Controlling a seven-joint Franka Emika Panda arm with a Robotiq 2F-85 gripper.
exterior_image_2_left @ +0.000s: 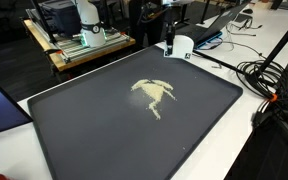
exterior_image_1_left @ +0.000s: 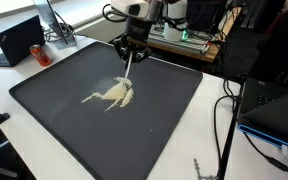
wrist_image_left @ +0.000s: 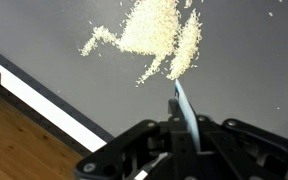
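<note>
Exterior view: the claw [exterior_image_1_left: 132, 47] hangs over the far edge of the dark mat [exterior_image_1_left: 44, 95] on the white table [exterior_image_1_left: 210, 125]. It's pinched down on a thin flat tool [exterior_image_1_left: 128, 66], which angles toward the pile of pale grains [exterior_image_1_left: 114, 94] around mid-mat. A laptop [exterior_image_1_left: 19, 40] sits off the far corner.

Other exterior view: the grains [exterior_image_2_left: 154, 95] are splayed out with little trails, a bit past the mat's centre. The claw is visible at the mat's far edge here.

Wrist view: the fingers are clamped narrow on the tool's blade [wrist_image_left: 184, 105], and its tip is just short of the grains [wrist_image_left: 154, 30].
</note>
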